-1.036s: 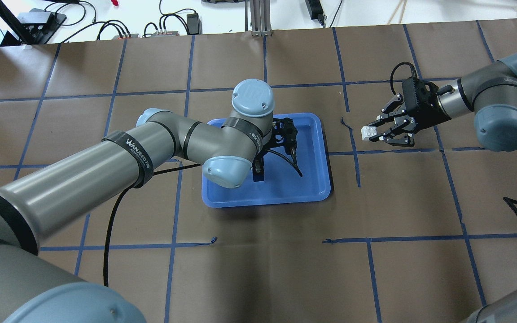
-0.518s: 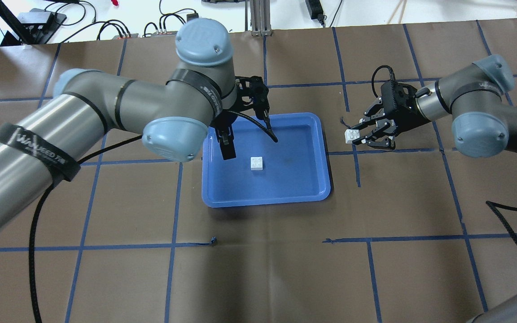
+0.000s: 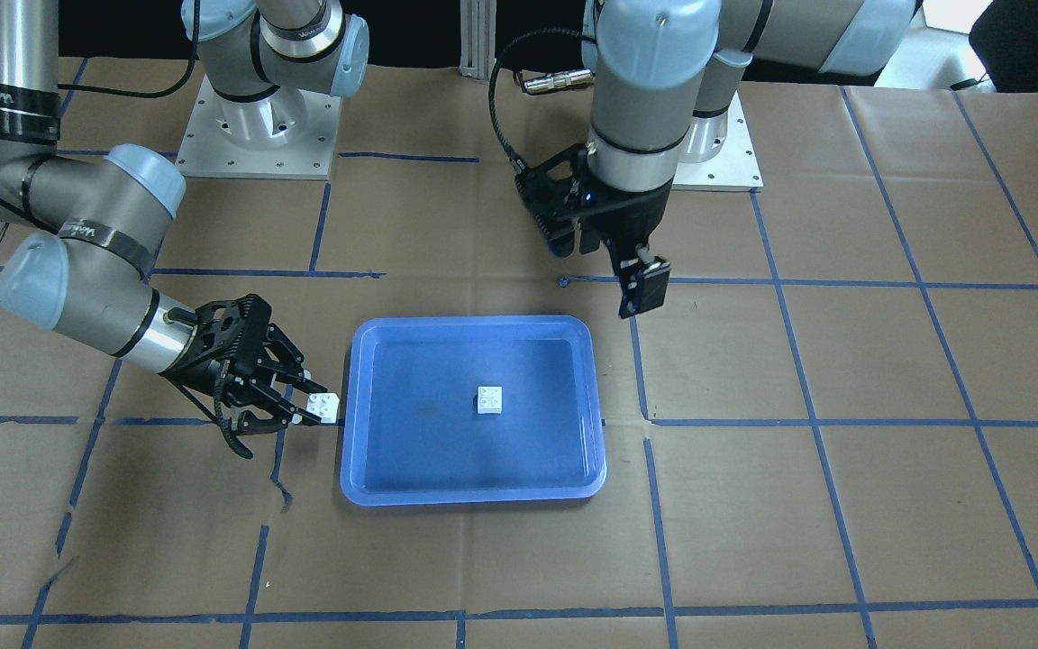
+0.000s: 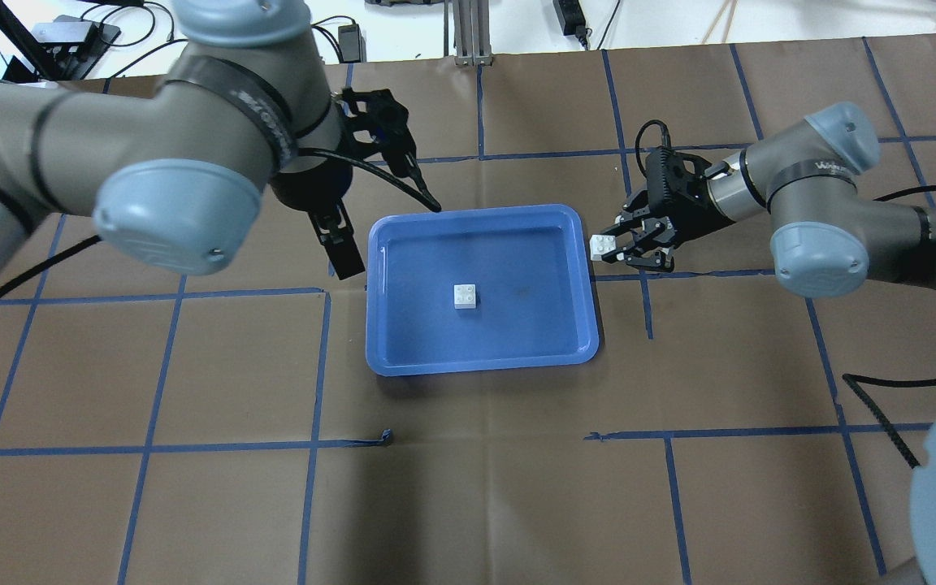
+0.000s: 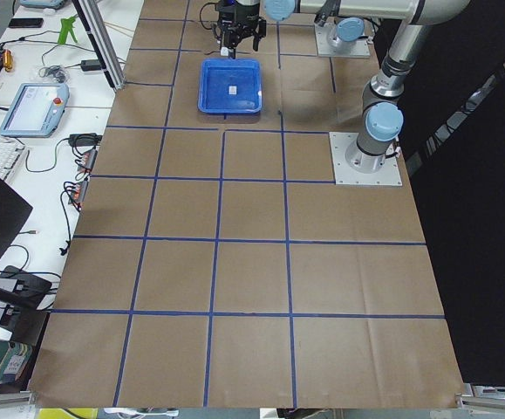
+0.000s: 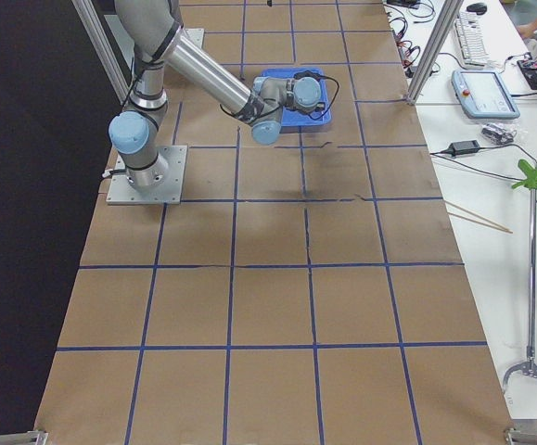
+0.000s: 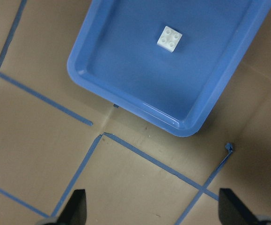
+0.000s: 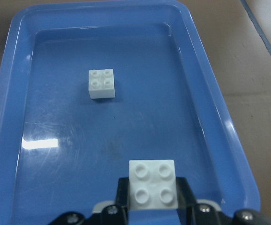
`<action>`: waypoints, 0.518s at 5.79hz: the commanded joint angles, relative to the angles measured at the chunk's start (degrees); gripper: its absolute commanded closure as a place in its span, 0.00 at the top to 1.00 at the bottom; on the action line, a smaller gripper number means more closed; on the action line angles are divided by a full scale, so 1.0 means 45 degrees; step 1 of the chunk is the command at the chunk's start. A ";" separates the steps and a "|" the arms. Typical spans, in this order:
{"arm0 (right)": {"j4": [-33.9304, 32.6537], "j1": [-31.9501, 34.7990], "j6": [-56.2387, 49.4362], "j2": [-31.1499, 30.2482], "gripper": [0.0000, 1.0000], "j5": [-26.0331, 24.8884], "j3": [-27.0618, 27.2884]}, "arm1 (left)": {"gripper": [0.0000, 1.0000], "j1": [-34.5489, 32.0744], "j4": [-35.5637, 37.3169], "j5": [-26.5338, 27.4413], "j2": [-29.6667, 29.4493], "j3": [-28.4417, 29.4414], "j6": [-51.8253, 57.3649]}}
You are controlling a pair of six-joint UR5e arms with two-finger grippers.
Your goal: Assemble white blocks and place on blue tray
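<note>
We've got the brown counter [image 4: 468, 504] with the blue tray [image 4: 480, 367] at its centre. Our left claw [image 7: 154, 208] hangs spread wide and empty near the tray's far-left corner. Our right claw [image 4: 616, 248] is pinched tight on one white block [image 8: 152, 183], just beside the tray's right rim. The other block [image 4: 465, 296] sits loose mid-tray, studs up. The danger, we reckon: press down off-square and the studs miss, or the unbraced block skids across the slick plastic.
</note>
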 commanded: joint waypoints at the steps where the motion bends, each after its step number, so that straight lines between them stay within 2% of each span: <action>1: -0.1673 0.0991 0.1044 0.0061 0.31 -0.0034 0.0635 | 0.99 0.0134 -0.1744 0.0221 0.0537 0.1023 -0.5840; 3: -0.2735 0.1266 0.1787 0.0333 0.31 -0.0073 0.1070 | 0.99 0.0095 -0.2042 0.0182 0.0304 0.1146 -0.8105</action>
